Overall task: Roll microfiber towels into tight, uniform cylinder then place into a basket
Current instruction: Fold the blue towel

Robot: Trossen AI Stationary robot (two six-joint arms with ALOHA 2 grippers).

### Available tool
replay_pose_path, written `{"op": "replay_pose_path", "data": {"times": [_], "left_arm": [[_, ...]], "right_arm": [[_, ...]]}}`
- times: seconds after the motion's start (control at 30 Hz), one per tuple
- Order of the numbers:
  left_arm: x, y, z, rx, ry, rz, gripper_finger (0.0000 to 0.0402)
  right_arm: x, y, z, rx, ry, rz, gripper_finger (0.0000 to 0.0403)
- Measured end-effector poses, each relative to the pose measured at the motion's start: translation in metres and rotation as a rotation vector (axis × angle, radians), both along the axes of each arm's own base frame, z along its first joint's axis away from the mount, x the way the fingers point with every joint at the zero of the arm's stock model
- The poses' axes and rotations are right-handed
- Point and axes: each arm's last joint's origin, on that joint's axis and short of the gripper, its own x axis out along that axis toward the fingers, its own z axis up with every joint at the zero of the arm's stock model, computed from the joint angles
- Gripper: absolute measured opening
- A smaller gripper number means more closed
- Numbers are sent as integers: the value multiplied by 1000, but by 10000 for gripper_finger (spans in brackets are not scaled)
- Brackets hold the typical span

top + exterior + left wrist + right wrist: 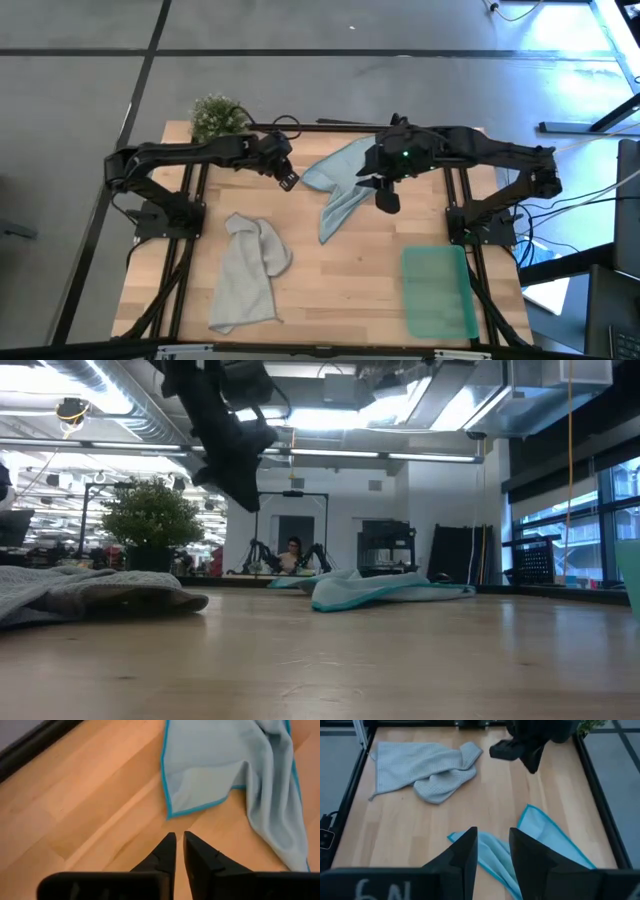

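Observation:
The pale blue towel [340, 185] lies rumpled on the table's far middle, its turquoise-edged corner [170, 815] flat on the wood. My left gripper [179, 836] hangs just left of that corner, above the table [247, 505], tilted downward. Only a narrow gap shows between its fingers, and nothing is in it. My right gripper [492, 837] hovers high over the towel's right side [386, 200], open and empty. The light grey towel [248, 272] lies crumpled at the near left. The green basket [438, 292] sits at the near right.
A small bushy plant [215, 115] stands at the far left corner. Bare wood lies between the two towels and in front of the blue one. Black frame rails run along the table's left and right sides [600, 795].

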Motion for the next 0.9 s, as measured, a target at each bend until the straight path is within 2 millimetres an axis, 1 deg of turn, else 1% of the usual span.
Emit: {"op": "replay_pose_path", "data": {"times": [0.13,0.27,0.37,0.57,0.67,0.9], "left_arm": [[5,4,-10,-57,12,33,70],[11,11,-27,-104,43,91,96],[19,15,-40,-112,56,97,99],[37,24,-62,-113,7,61,100],[40,32,-71,-130,3,70,100],[40,45,-80,-133,-6,93,100]], "right_arm": [[-5,0,4,-5,-16,4,114],[-7,0,6,-19,-22,15,114],[-7,-1,5,-19,-20,12,114],[-7,-1,5,-20,-19,13,114],[-7,-1,5,-20,-19,14,114],[-7,-1,5,-21,-19,14,114]]}}
